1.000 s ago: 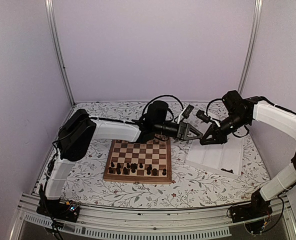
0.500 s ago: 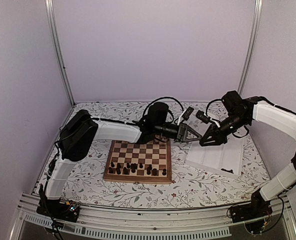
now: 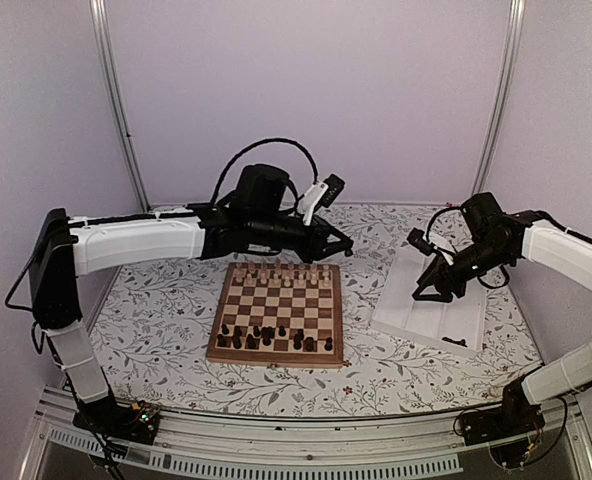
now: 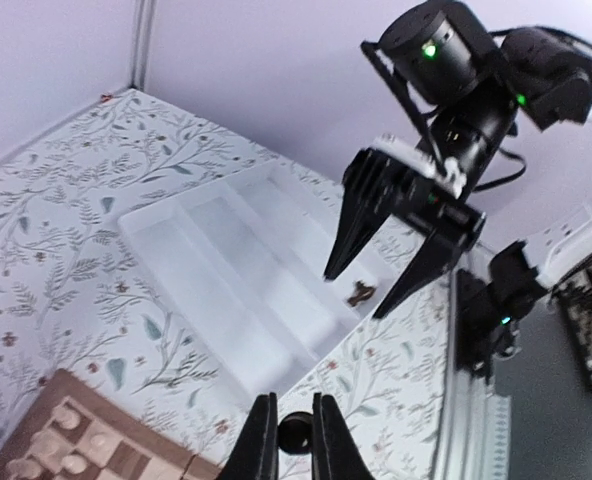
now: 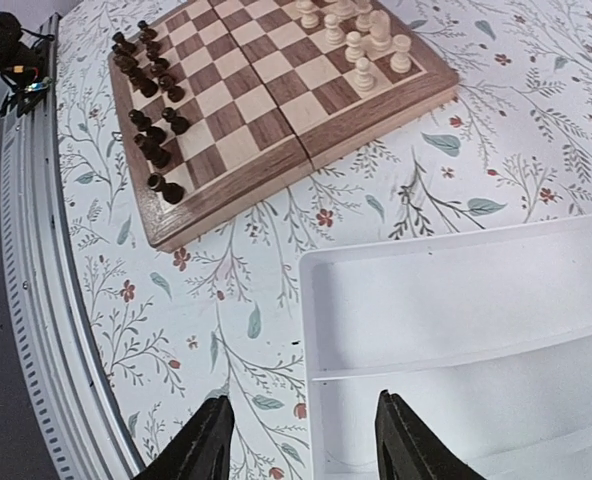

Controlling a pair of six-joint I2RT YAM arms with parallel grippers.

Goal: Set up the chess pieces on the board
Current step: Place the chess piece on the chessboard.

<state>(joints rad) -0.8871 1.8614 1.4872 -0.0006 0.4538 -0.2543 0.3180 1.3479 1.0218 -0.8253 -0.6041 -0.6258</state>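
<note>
Two claws: left claw (image 4: 294,405) clamped on round-headed dark chess piece (image 4: 296,434); right claw (image 5: 301,440) apart over ridged white tray (image 5: 426,300).

Enclosure: plain pale lilac back wall (image 3: 306,100), matching left panel (image 3: 36,120) and right panel (image 3: 576,120). Aluminium uprights (image 3: 116,110) in both back corners. Table cloth (image 3: 166,330) is white with a leaf-and-red-flower print. Slotted aluminium rail (image 3: 306,452) along near edge. Light is even and diffuse.

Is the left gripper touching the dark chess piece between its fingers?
Touching. The left wrist view shows the left gripper shut on the dark chess piece, with no gap on either side.
</note>
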